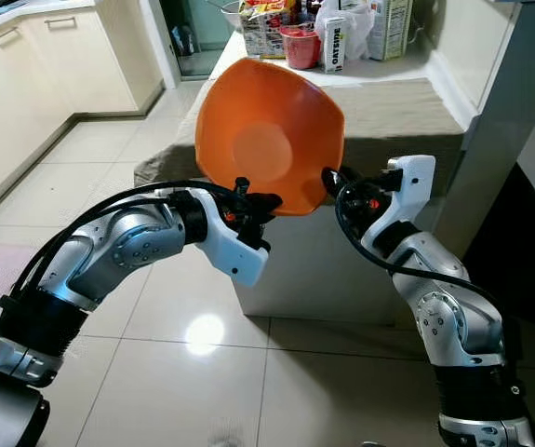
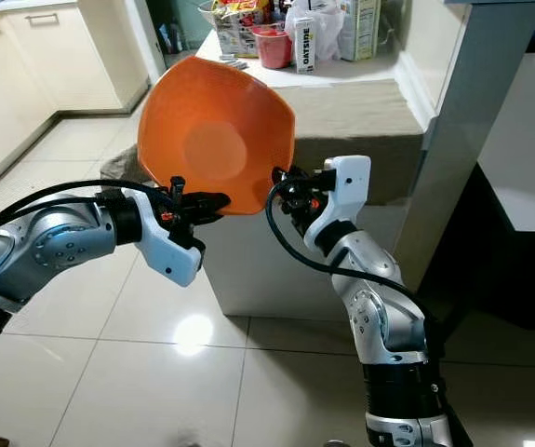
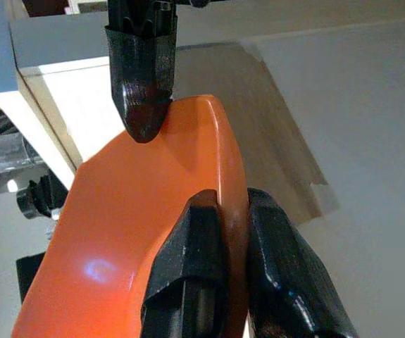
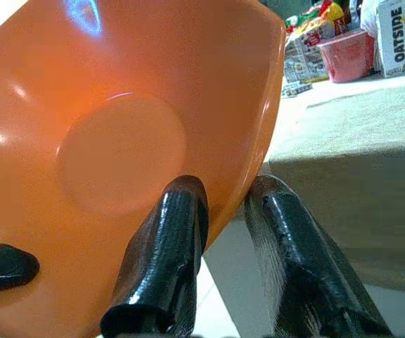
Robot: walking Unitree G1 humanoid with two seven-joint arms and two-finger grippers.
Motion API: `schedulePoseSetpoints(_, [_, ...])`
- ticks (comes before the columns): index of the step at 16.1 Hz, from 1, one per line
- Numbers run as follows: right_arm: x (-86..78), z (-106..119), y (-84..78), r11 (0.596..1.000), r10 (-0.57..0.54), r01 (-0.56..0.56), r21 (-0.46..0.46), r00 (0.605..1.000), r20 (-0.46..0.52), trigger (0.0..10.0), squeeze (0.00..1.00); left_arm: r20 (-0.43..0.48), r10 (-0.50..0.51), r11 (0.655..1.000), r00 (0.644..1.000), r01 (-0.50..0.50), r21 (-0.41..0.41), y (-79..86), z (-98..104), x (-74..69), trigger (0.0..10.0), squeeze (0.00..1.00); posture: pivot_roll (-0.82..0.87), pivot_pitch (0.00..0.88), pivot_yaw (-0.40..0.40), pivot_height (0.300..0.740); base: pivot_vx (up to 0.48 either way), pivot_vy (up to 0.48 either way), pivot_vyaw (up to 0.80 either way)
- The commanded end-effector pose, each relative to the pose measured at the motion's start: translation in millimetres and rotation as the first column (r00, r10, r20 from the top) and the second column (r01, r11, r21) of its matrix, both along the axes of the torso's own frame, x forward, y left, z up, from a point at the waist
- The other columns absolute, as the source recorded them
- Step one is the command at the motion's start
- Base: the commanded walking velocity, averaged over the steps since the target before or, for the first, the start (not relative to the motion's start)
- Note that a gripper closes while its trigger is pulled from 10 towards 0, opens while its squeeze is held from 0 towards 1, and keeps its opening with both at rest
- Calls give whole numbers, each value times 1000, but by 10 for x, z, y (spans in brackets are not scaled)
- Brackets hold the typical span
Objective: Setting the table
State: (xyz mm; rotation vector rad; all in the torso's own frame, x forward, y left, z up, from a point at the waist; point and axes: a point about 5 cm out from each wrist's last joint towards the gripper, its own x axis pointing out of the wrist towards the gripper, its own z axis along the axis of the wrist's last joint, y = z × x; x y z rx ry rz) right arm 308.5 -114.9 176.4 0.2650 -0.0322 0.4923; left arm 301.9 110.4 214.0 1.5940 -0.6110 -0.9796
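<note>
both end effectors pinch the bowl (image 1: 267, 140) rim at frame centre: left end effector (image 1: 260, 207) on its lower left, right end effector (image 1: 330, 180) on its lower right. judged: level the tilted bowl, keep both grips even, then lower onto the cloth-covered bench (image 1: 407, 112) behind; cartons (image 1: 335, 42) upper centre, tiled floor (image 1: 202, 372), cabinets (image 1: 34, 65) upper left

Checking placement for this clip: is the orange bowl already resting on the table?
No: the orange bowl is tilted in the air before the table, pinched at its rim by the left gripper and right gripper.
</note>
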Motion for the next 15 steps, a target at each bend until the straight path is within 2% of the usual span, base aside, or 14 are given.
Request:
schedulePoseSetpoints(1, [-19,-340,176,991,34,-51,-127,990,-139,10000,0,278,-246,930,928,307,-200,-323,618,-271,0,0,-119,0,123,736,0,0,0])
schedulePoseSetpoints(2, [-16,-333,172,991,26,-43,-129,991,-133,10000,439,278,-245,931,929,306,-201,-321,620,-270,0,0,-119,0,123,736,0,0,0])
schedulePoseSetpoints(3, [-17,-311,170,990,27,-43,-133,992,-119,10000,1000,278,-243,931,930,304,-203,-317,624,-265,0,0,-119,0,123,736,0,0,0])
schedulePoseSetpoints(12, [-35,-292,204,987,48,-59,-149,996,-80,10000,1000,274,-230,935,934,290,-203,-297,622,-233,0,0,-117,0,122,736,0,0,0])
schedulePoseSetpoints(14, [-19,-273,161,983,16,-25,-181,999,-49,10000,1000,271,-212,942,939,270,-201,-272,615,-200,0,0,-117,0,122,736,0,0,0])
schedulePoseSetpoints(15, [-2,-275,103,971,-7,2,-238,1000,-23,10000,1000,263,-184,949,947,241,-204,-224,606,-150,0,0,-117,0,122,736,0,0,0])
